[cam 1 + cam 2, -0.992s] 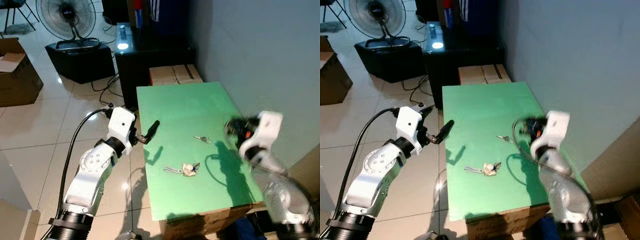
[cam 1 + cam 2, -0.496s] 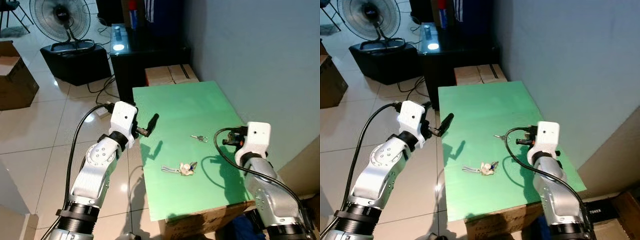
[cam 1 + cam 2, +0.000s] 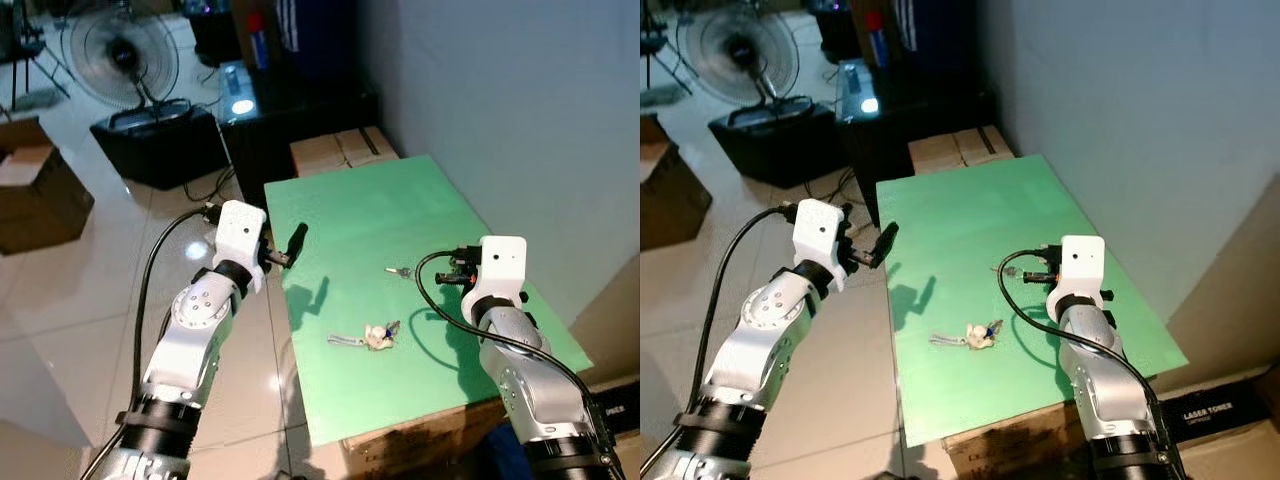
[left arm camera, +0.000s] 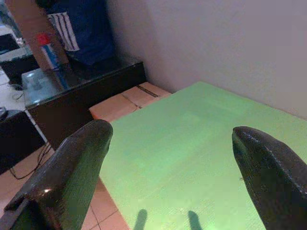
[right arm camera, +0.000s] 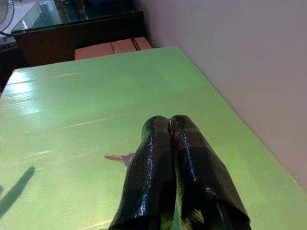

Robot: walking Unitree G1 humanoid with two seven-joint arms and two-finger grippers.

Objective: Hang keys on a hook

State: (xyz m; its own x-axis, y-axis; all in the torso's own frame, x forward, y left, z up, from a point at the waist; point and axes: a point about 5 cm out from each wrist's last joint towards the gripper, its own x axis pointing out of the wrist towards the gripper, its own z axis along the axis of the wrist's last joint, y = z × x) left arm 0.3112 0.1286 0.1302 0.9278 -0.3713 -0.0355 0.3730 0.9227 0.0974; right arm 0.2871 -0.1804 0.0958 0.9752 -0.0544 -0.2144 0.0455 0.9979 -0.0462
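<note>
Hovering over the green table, the right gripper has its fingers pressed together, empty, well above and to the right of a small key.
The key bunch lies mid-table, long axis across the table, ring end toward the right gripper; the left gripper's fingers are spread wide at the table's left edge.

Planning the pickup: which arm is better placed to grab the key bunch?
Right, probably. Its tool hangs over the green table, shut, near the key bunch; the left tool sits open at the table's edge.
</note>
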